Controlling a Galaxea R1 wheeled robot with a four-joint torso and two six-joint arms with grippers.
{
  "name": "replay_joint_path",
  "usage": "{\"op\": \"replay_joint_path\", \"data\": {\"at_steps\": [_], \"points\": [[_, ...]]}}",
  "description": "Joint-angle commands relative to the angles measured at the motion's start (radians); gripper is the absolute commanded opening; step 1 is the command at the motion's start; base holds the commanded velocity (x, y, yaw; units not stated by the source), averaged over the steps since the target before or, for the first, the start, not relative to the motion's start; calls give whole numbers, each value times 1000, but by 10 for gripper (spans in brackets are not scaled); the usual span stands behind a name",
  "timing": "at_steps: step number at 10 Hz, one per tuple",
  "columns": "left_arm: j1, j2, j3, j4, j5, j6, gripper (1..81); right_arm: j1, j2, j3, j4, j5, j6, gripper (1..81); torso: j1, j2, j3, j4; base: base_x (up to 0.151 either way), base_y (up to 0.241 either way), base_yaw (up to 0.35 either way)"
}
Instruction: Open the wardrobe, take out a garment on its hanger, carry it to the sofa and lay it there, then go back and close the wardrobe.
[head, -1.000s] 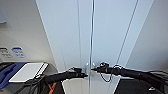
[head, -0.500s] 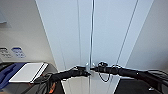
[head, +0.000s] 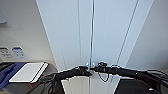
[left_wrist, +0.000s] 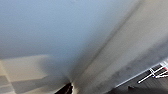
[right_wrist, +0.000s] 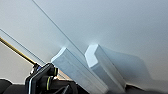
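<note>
The wardrobe (head: 100, 37) takes up the head view from 12 o'clock down to the middle, its two white doors meeting at a closed centre seam. Neither the garment, the hanger nor the sofa can be made out here; the doors look shut, so the garment is presumably behind them.

At 8 o'clock a white panel (head: 28, 72) lies on a dark desk (head: 15, 86), with blue cloth (head: 8, 72) beside it.

Both dark arms reach in toward 6 o'clock and meet at the seam. The left end effector (head: 86, 72) is at the seam from the left; its fingers are apart. The right end effector (head: 96, 68) is at the seam from the right, and its state cannot be told.

The right wrist view shows the two white handles (right_wrist: 100, 67) standing side by side, very near that arm.

The risk, as I judge it: the handles sit so near each other that an end effector may catch both, or slip off the smooth block, leaving the door unopened. The two arms are also crowded and could collide.
</note>
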Motion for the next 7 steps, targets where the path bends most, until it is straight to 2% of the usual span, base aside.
{"op": "replay_joint_path", "data": {"at_steps": [1, 5, 7], "points": [[-192, 27, 257, 2, -136, 19, 811, 110, -7, 138, 9, -14, -6, 811, 0, 0, 0, 0, 0, 0, 0], [-134, -72, 573, 7, -140, 30, 811, 60, -38, 239, -1, -7, -9, 811, 1, 1, 0, 0, 0, 0, 0], [-50, -147, 723, 72, -139, 38, 811, 11, -54, 303, -46, -7, -9, 811, 2, 2, 0, 0, 0, 0, 0]]}}
